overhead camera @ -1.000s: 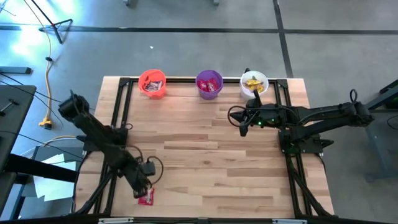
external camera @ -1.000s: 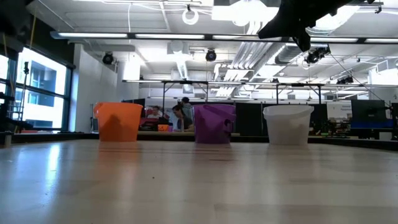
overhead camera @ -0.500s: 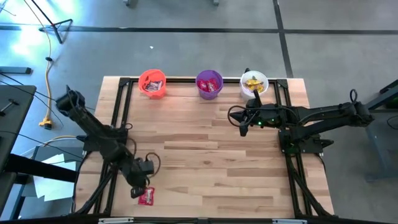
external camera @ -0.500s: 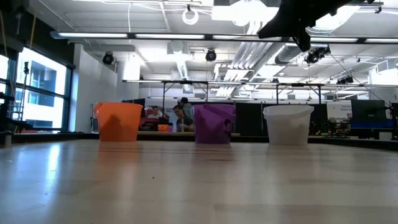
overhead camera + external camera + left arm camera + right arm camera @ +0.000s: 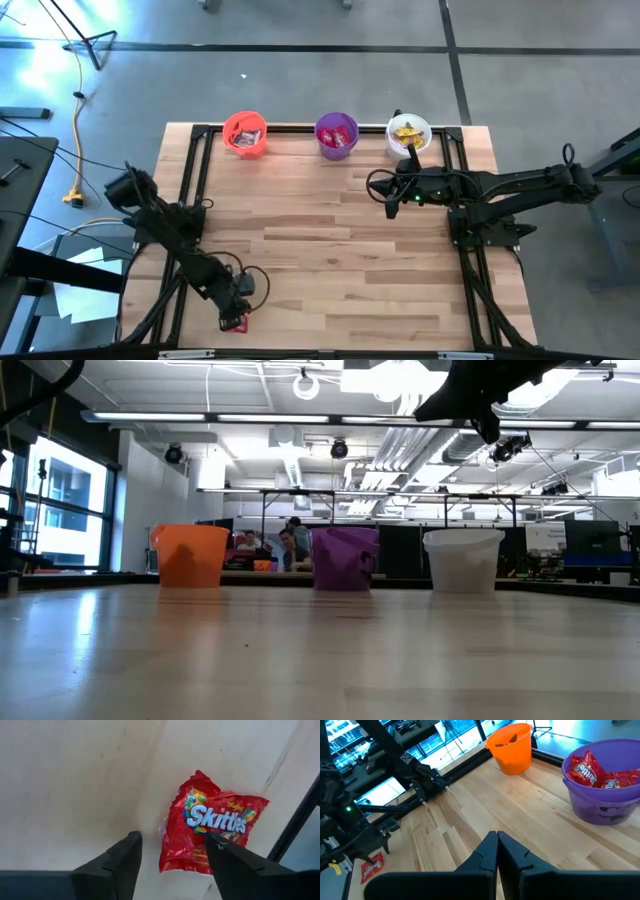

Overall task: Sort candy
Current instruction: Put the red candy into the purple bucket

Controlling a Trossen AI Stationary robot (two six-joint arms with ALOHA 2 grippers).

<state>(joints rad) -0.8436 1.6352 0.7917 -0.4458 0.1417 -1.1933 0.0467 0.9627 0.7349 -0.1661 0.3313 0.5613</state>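
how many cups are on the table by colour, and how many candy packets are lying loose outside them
orange cup: 1
purple cup: 1
white cup: 1
loose red candy packet, by the near left corner under the open left gripper: 1
total: 4 (3 cups, 1 loose packet)

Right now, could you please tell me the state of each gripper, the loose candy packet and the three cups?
left gripper: open, over the packet at the table's near left corner.
right gripper: shut, empty, hovering near the white cup.
red Skittles packet: lying flat on the table, not gripped.
orange cup: upright, holding brown and silvery-white packets.
purple cup: upright, holding red packets.
white cup: upright, holding yellow packets.
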